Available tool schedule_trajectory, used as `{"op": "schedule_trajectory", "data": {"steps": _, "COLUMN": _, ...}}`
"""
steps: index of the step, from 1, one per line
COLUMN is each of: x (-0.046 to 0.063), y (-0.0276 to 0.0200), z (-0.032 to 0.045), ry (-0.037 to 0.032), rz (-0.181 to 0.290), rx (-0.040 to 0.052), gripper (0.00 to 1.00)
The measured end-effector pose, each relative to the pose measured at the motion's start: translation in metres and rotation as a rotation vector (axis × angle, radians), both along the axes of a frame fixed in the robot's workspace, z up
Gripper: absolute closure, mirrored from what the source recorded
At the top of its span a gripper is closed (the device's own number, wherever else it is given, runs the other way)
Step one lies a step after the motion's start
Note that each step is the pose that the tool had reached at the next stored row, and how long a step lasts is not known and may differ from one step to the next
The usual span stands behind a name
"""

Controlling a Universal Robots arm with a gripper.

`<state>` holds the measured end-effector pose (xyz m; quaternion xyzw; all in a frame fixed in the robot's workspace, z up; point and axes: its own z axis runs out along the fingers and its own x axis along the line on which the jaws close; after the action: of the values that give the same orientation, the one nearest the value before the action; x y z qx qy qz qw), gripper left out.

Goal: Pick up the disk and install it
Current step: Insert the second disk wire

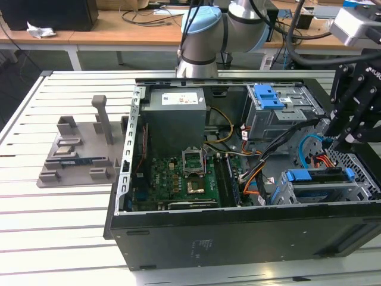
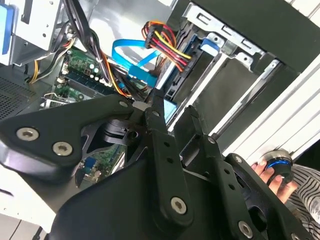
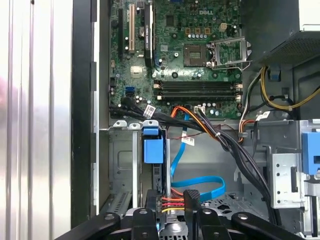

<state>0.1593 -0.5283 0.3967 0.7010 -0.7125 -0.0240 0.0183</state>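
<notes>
Where the disk (image 1: 315, 176) sits, with its blue rails, in the grey cage (image 1: 284, 195) at the near corner of the open computer case (image 1: 238, 232) on the exterior view's right, the gripper (image 1: 337, 143) hangs just above its inner end; whether its fingers are apart or together I cannot tell, and nothing shows clamped between them; in the first wrist view the disk's blue bracket (image 3: 153, 147) lies beside a blue flat cable (image 3: 200, 181) and red-yellow wires (image 3: 172, 202); the green motherboard (image 1: 178, 179) fills the case floor, with cables crowding the space between; the case rests on a white slatted table (image 1: 53, 226); a grey fixture (image 1: 80, 152) stands well apart; wooden desks (image 1: 107, 27) line the room behind; a person's hand (image 2: 270, 172) rests on a blue knob at the table edge.
</notes>
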Motion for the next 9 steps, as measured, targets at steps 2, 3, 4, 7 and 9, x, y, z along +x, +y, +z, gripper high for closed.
{"op": "schedule_trajectory", "data": {"steps": 2, "x": -0.003, "y": 0.0035, "z": -0.001, "ry": 0.0, "rz": 0.0, "rx": 0.0, "gripper": 0.64}}
{"op": "schedule_trajectory", "data": {"steps": 3, "x": -0.003, "y": 0.0052, "z": -0.0018, "ry": 0.0, "rz": 0.001, "rx": -0.0003, "gripper": 0.64}}
{"op": "schedule_trajectory", "data": {"steps": 4, "x": -0.003, "y": 0.0067, "z": -0.0025, "ry": 0.0, "rz": 0.004, "rx": -0.0008, "gripper": 0.64}}
{"op": "schedule_trajectory", "data": {"steps": 7, "x": -0.003, "y": 0.0122, "z": -0.0069, "ry": 0.0, "rz": 0.02, "rx": -0.0026, "gripper": 0.64}}
{"op": "schedule_trajectory", "data": {"steps": 9, "x": -0.001, "y": 0.0165, "z": -0.0126, "ry": 0.0, "rz": 0.028, "rx": -0.0053, "gripper": 0.64}}
